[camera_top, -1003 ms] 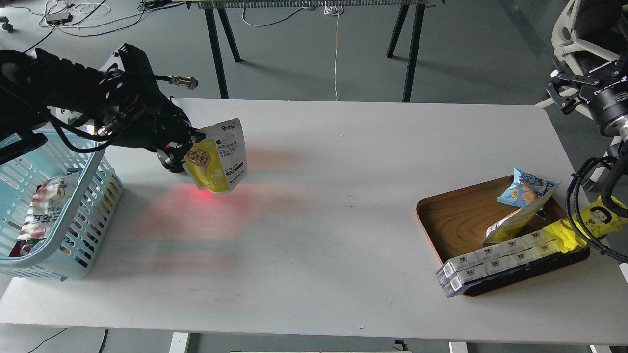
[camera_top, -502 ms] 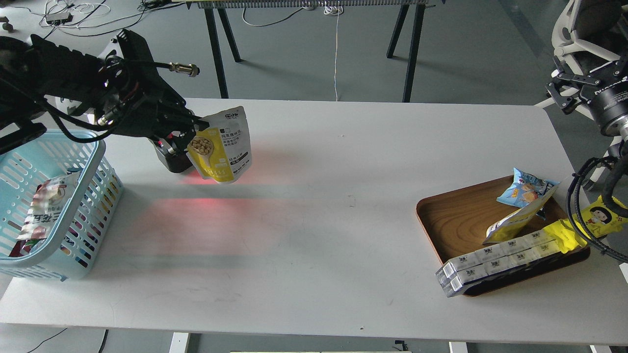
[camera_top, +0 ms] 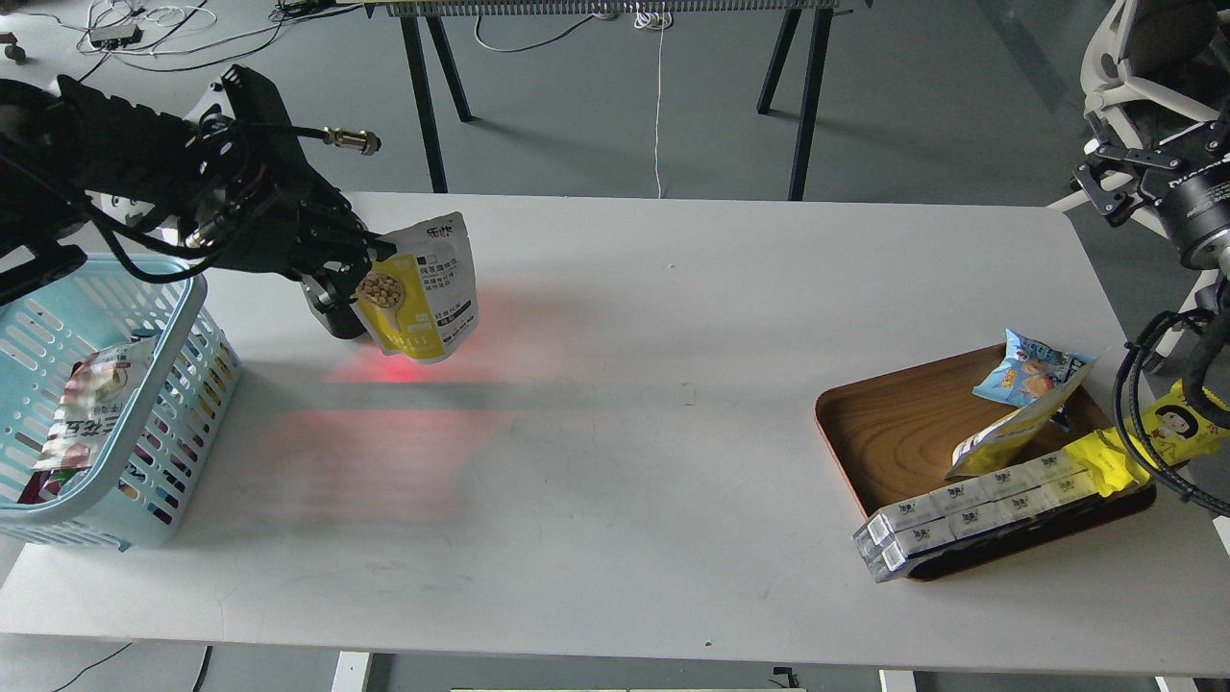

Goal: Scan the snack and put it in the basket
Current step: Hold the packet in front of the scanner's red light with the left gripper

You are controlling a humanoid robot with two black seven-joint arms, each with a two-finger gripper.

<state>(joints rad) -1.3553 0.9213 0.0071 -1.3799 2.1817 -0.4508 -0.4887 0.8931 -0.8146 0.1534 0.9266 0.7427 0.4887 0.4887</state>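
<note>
The snack [camera_top: 423,288], a yellow and white pouch picturing a spoon of beige beans, hangs tilted above the table's left part. My left gripper [camera_top: 370,252] is shut on the pouch's left edge. The gripper's black body [camera_top: 332,312] sits just behind and below the pouch and casts red light on the table. The light blue basket [camera_top: 183,384] stands at the table's left edge, left of the pouch, with a red and white packet [camera_top: 82,404] inside. My right gripper [camera_top: 1119,178] is at the far right, off the table; its fingers look spread and empty.
A brown wooden tray [camera_top: 894,432] at the right holds a small blue chip bag [camera_top: 1028,370], a yellow and white pouch [camera_top: 1009,432], a pack of white boxes [camera_top: 961,509] and a long yellow wrapper with a cartoon face [camera_top: 1168,428]. Cables hang by the right arm.
The left gripper with the pouch stayed at about the same height over the table and shifted only slightly left toward the basket. The red glow on the table moved with it. The right arm has barely moved.
</note>
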